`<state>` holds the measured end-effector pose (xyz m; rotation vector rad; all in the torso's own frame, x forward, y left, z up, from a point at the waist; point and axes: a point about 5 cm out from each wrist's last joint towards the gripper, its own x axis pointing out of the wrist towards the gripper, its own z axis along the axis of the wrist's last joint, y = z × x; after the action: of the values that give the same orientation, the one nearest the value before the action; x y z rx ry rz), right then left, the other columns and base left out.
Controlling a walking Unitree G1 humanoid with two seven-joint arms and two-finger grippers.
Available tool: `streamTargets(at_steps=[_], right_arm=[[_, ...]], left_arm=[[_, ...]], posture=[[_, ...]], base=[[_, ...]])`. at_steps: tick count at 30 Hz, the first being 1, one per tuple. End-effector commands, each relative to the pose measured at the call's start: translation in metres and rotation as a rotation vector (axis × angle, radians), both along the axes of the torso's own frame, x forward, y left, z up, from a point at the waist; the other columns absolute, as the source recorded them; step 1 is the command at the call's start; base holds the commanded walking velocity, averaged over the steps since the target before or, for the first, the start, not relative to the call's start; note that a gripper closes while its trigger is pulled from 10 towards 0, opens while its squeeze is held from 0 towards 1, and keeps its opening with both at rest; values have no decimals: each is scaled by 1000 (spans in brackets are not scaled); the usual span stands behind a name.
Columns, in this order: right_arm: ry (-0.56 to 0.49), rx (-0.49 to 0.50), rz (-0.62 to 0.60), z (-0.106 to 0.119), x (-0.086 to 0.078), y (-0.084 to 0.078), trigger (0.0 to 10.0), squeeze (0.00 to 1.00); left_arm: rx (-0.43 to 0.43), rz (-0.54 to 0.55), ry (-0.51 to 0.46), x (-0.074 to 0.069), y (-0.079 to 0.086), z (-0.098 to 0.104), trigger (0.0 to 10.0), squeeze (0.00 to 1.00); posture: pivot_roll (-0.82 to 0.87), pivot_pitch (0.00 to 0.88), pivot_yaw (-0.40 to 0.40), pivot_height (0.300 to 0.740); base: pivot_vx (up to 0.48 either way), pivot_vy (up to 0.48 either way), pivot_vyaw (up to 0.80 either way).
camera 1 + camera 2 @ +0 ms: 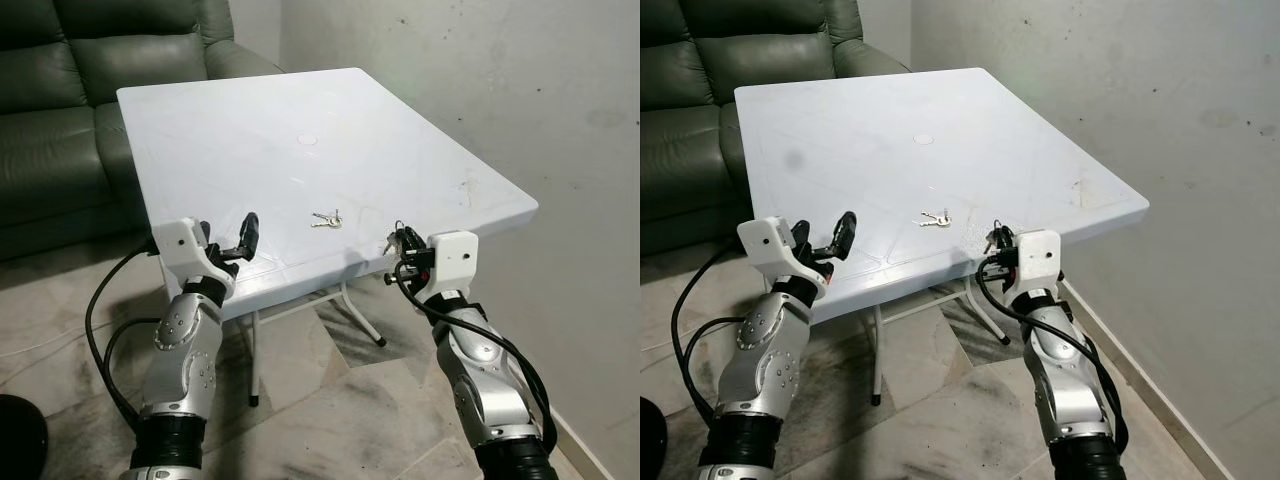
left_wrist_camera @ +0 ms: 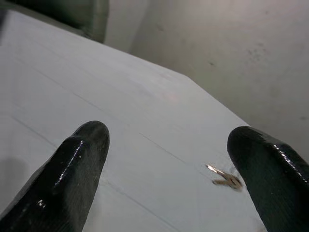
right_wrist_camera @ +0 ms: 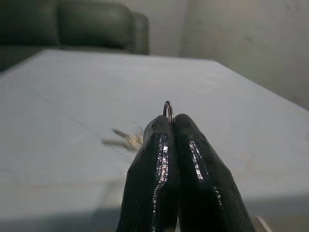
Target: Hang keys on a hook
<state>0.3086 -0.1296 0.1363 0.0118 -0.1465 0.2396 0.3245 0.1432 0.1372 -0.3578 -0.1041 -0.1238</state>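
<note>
Pinching a key ring, right gripper sits at table near edge; left gripper spread; keys btwn.

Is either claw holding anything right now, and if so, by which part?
The right claw is shut on a small metal ring, pinched at its lower part so the loop pokes above the fingertips. The left claw is open, holding nothing. Loose keys lie on the table.

Keys on bench near front edge, between left pincer and right pincer; sofa behind-left.
</note>
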Motion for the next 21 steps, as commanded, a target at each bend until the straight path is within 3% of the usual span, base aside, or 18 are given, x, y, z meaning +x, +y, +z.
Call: streamTargets(at_steps=[1,6,21], right_arm=[[-39,-4,-4,7,-2,-4,10000,0],[-5,-18,-20,2,-1,-7,10000,0],[5,-11,-12,2,0,-2,10000,0]], left_arm=[[4,-15,-6,2,-4,2,10000,0],[0,-13,-7,1,-3,2,10000,0],[-9,4,-10,0,3,3,10000,0]], posture=[[-11,2,-63,732],[-7,4,-65,732],[7,19,-70,732]], base=[[0,0,0],[0,0,0],[0,0,-770]])
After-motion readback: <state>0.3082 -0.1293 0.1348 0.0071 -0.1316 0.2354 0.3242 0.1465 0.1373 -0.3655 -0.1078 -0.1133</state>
